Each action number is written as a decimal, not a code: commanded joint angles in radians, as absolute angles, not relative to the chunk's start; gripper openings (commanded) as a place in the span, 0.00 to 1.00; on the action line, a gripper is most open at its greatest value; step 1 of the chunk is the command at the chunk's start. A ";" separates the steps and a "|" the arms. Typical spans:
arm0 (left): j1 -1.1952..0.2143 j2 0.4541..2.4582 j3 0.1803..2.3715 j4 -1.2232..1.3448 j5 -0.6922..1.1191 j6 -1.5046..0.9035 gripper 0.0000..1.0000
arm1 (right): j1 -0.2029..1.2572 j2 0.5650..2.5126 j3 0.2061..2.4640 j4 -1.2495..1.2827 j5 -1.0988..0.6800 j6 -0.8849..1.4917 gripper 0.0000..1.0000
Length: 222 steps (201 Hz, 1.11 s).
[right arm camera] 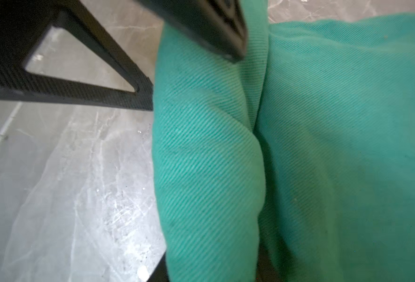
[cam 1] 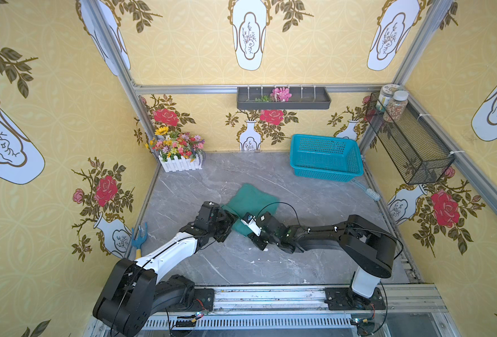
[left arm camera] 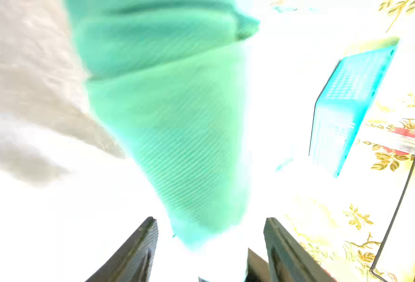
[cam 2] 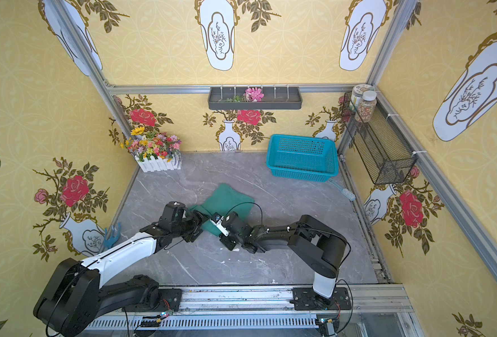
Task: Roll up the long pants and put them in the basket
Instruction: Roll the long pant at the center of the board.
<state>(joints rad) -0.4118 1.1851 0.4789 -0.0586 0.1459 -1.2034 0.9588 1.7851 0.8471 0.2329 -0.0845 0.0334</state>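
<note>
Left fingers (left arm camera: 138,254): spread wide, nothing pinched. A corner of the long pants (left arm camera: 172,122) reaches into the gap between them. The left wrist view is badly overexposed, so I cannot tell whether cloth touches either finger.

Right fingers (right arm camera: 84,95): clenched on a rolled fold of the long pants (right arm camera: 323,146). One finger runs in at the fold's edge and the other tip presses onto the cloth from the far side of the fold.

Both top views: the long pants (cam 1: 253,198) (cam 2: 227,198) form a compact teal-green bundle on the grey marble counter (cam 1: 300,256). Most of it lies just beyond both sets of fingers. The two sets are close together at its near edge, the left arm coming in from one side and the right arm from the other.

Other items: a turquoise mesh basket (cam 1: 323,172) stands well beyond the fingers by the back wall, apart from the long pants. A brush (cam 1: 368,191) lies just beside the basket.
</note>
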 commanded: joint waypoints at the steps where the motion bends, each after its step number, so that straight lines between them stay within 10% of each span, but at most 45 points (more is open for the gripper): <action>1: -0.411 1.170 0.454 -0.081 0.155 -1.213 0.75 | 0.911 1.812 0.829 0.086 -0.415 0.153 0.15; 149: -0.414 1.315 0.441 -0.042 0.163 -1.207 0.62 | 0.741 1.953 0.876 0.288 -1.008 0.434 0.23; 222: -0.414 1.389 0.469 -0.097 0.151 -1.186 0.36 | 0.756 1.700 0.870 0.068 -0.470 0.289 0.87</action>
